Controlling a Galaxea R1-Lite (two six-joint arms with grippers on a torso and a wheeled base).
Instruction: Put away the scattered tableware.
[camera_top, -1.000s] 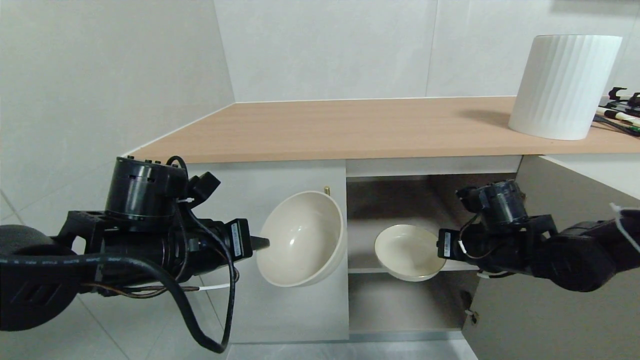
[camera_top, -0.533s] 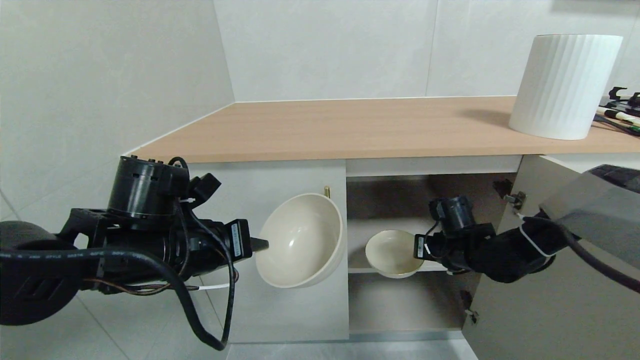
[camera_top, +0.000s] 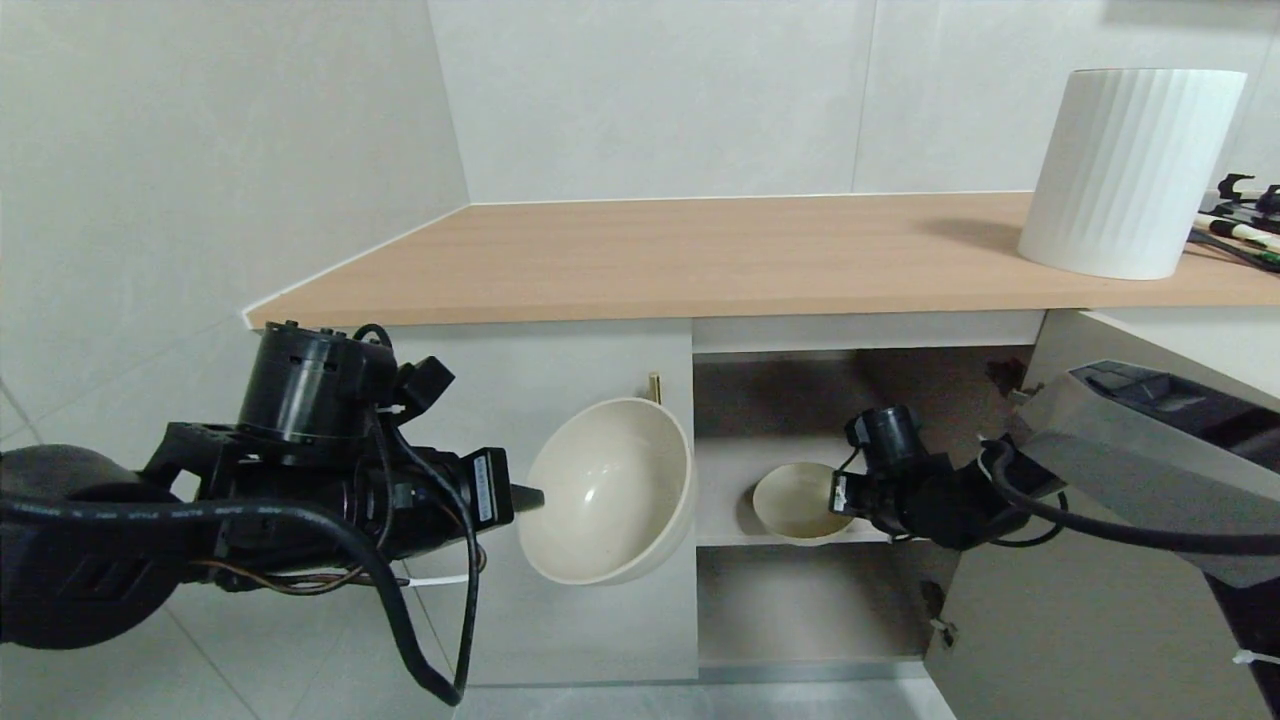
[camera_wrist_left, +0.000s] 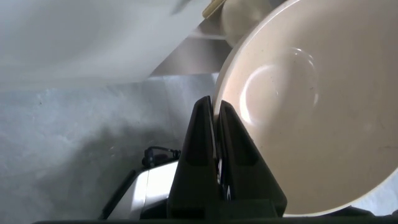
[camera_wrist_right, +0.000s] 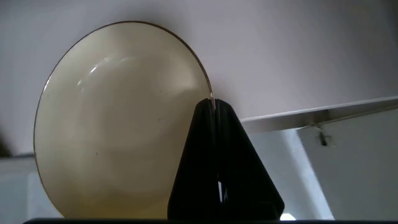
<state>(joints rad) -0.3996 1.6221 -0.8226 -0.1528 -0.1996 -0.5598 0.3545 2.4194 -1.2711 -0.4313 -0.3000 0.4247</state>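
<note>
risk, right side: your right gripper (camera_top: 840, 495) pinches only the rim of the small bowl (camera_top: 795, 500), so the bowl hangs off one thin edge; if you let go before it sits flat on the cabinet shelf (camera_top: 725, 470), i judge it could tip or roll off the front lip.
risk, left side: your left gripper (camera_top: 535, 493) has the large bowl (camera_top: 610, 490) tilted, its opening turned towards the camera, just in front of the closed cabinet door (camera_top: 590, 620) and below the brass knob (camera_top: 654, 383); a swing towards the opening could knock it on the door edge or the knob.
risk, crowding: both arms aim at one opening, so bringing the large bowl in too soon may strike the right arm.
right claw: clenched on the small bowl's gold-edged rim, one finger inside and one outside.
left claw: clenched on the large bowl's rim in the same way.
small bowl: inside the open compartment, over the shelf, on the side of the claw towards the closed door; you cannot tell whether it touches the shelf.
large bowl: outside the cabinet, in the air, beyond the claw's fingertips.
</note>
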